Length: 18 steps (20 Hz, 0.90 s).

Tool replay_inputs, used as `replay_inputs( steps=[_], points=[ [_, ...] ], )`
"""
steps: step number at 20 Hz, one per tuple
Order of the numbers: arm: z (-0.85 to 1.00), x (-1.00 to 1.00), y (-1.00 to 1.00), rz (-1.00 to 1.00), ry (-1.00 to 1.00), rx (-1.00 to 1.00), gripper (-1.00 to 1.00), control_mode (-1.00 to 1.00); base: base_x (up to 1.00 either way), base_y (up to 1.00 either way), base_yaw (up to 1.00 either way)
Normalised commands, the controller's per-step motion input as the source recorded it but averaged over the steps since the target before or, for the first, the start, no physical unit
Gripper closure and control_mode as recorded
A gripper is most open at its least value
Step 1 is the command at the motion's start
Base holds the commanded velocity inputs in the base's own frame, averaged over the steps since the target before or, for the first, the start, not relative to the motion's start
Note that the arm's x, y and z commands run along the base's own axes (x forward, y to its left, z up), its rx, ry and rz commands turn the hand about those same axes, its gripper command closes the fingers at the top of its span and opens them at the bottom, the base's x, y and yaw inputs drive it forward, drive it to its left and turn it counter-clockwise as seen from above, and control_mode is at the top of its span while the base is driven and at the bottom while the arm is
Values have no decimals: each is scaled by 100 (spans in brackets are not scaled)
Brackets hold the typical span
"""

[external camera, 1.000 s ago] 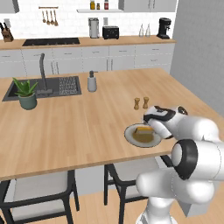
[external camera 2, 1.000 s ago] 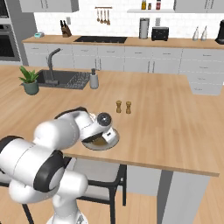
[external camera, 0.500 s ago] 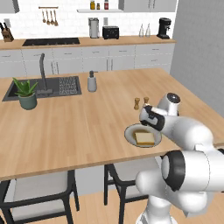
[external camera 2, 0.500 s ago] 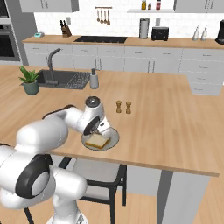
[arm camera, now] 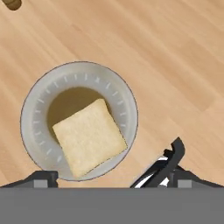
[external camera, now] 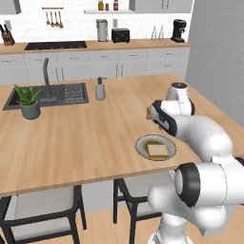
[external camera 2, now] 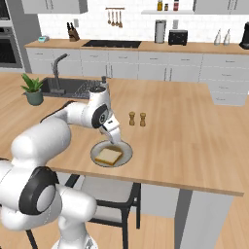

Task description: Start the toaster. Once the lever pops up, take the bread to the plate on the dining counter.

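Observation:
The bread (arm camera: 89, 136) lies flat on the grey plate (arm camera: 127, 100), near the front edge of the dining counter (external camera: 86, 138). My gripper (arm camera: 109, 175) hangs open a little above the plate's near side, with nothing between its fingers. From the right base the gripper (external camera 2: 113, 136) points down over the plate (external camera 2: 125, 148) and the bread (external camera 2: 108, 155). From the left base my forearm crosses behind the plate (external camera: 141, 143) and the bread (external camera: 157, 150). The black toaster (external camera: 120, 35) stands far off on the back worktop, also seen as the toaster (external camera 2: 178, 37).
Two small shakers (external camera 2: 137, 118) stand just behind the plate. A sink with tall faucet (external camera: 52, 93), a potted plant (external camera: 29, 101) and a soap dispenser (external camera: 100, 89) sit on the counter's left. Chairs (external camera: 43, 209) stand under the front edge.
The hand has lifted up and back from the plate, and its jaws stay wide. The bread stays lying on the plate.

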Motion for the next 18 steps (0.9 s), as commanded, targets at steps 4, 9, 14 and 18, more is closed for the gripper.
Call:
replay_inputs(
  steps=[4, 9, 14, 18],
  points=[
    [0, -87, 31, 33, 13, -7, -100, -100, 0, 0, 0],
    [10, -52, 62, 28, 9, 0, -100, -100, 0, 0, 0],
    [37, -26, 34, 25, 5, 0, -100, -100, 0, 0, 0],
    [43, -14, 0, 14, 1, 0, -100, -100, 0, 0, 0]
  ],
)
